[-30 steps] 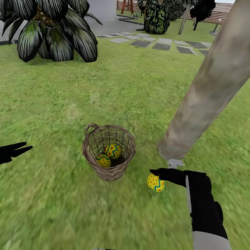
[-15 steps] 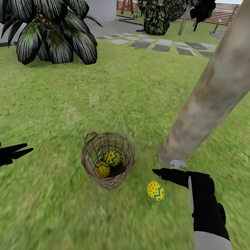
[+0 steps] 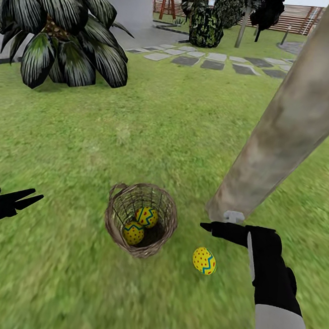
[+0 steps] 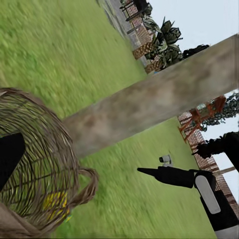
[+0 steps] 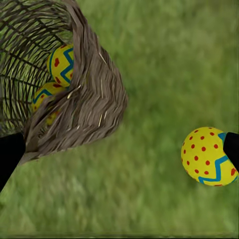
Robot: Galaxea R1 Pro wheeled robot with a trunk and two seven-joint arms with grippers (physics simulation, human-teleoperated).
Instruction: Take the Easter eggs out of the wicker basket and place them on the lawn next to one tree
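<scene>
Two dotted eggs (image 3: 140, 225) sit in the woven-twig basket (image 3: 141, 219); the right tool (image 3: 208, 227) gapes empty.

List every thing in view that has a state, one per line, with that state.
Wicker basket: upright on the lawn, two eggs inside.
Eggs in basket: resting at the bottom, side by side.
Third egg: out, lying on the lawn near the tree base, ungripped.
Right gripper: empty, above that egg.
Left gripper: open, empty.
</scene>
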